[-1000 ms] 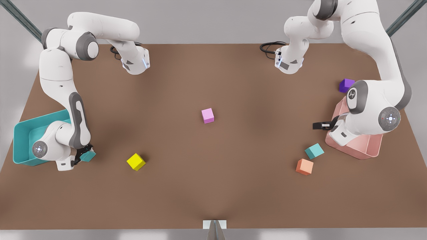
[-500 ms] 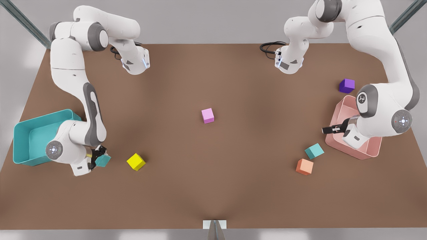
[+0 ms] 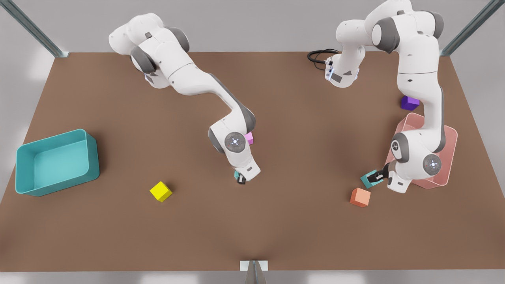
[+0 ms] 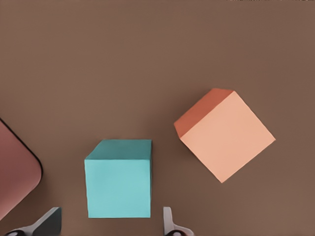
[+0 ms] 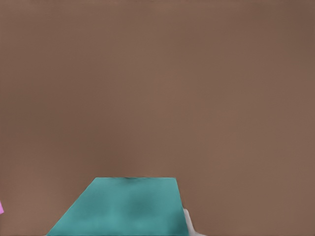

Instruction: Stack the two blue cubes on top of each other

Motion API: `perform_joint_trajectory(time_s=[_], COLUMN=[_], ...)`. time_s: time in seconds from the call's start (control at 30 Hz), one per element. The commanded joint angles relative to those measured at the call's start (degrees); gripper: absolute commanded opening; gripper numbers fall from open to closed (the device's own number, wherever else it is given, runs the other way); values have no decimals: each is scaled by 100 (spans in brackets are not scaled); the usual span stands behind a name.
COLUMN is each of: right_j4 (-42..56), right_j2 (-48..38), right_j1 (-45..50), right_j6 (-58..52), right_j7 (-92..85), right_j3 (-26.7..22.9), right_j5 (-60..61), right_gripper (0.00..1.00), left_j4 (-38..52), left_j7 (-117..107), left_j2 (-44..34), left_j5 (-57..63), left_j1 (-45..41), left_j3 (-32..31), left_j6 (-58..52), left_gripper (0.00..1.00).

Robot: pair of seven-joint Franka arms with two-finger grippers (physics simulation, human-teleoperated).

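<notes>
One blue cube (image 3: 368, 180) lies on the brown table beside the orange cube (image 3: 360, 197), on the front view's right. My left gripper (image 3: 377, 176) is low at this cube and open; in the left wrist view its fingertips (image 4: 170, 223) flank the cube (image 4: 118, 184) without touching it. The other blue cube (image 5: 118, 206) is held in my right gripper (image 3: 240, 178), which is shut on it near the table's middle, just in front of the pink cube (image 3: 249, 138). In the front view only a sliver of that cube (image 3: 236, 174) shows under the hand.
A teal bin (image 3: 23, 152) stands at the front view's left, with a yellow cube (image 3: 160, 191) nearby. A pink bin (image 3: 449, 138) sits under the left arm, and a purple cube (image 3: 408, 103) lies behind it. The orange cube (image 4: 229, 137) is close to the left gripper.
The right arm has swung from beside the teal bin to the table's middle, carrying its blue cube. The left gripper has come down from over the pink bin to the other blue cube.
</notes>
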Motion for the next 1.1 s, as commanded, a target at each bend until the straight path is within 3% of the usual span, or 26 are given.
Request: perform_joint_trajectory(time_s=[0.0,0.33,0.37,0.4,0.47,0.53,0.57,0.6,0.67,0.73,0.87,0.93,0.97,1.07], right_j4=[183,403,421,421,421,430,430,509,526,526,482,430,131,-194], right_j2=[254,939,948,957,974,974,992,1001,939,659,-474,-1187,-1451,-1548], right_j1=[144,549,549,549,549,557,557,557,557,549,233,-452,-1111,-2650], right_j6=[320,1155,1173,1182,1173,1182,1182,1173,1059,717,-960,-2516,-3115,-3880], right_j7=[4225,4893,4902,4910,4902,4902,4902,4884,4884,4884,4875,4884,4867,4884], right_j3=[4,-40,-40,-48,-57,-66,-66,-84,-92,-66,-31,-48,-57,-92], right_j5=[-26,-26,-26,-26,-26,-35,-35,-35,-26,-17,334,519,519,440], right_gripper=[61,61,67,100,100,100,100,100,100,100,100,100,100,100], left_j4=[-10,-19,-19,-19,-19,-19,-19,-19,-19,-19,-2,314,623,2054], left_j7=[-879,-879,-879,-879,-879,-879,-879,-879,-862,-835,-914,-1775,-2109,-2848], left_j2=[83,487,522,531,575,610,619,619,601,303,-971,-1332,-1297,-112], left_j5=[-9,-1,-1,-1,-1,-9,-9,-18,-1,8,298,307,324,588], left_j1=[3,-15,-15,-33,-41,-41,-41,-41,-50,-33,3,-945,-1219,-2519], left_j3=[0,0,0,0,0,0,0,0,0,0,-105,-368,-922,-1160], left_j6=[590,616,616,616,616,766,766,766,757,565,-1676,-2818,-3022,-3005], left_gripper=[100,100,100,100,100,70,65,51,49,50,50,51,52,53])
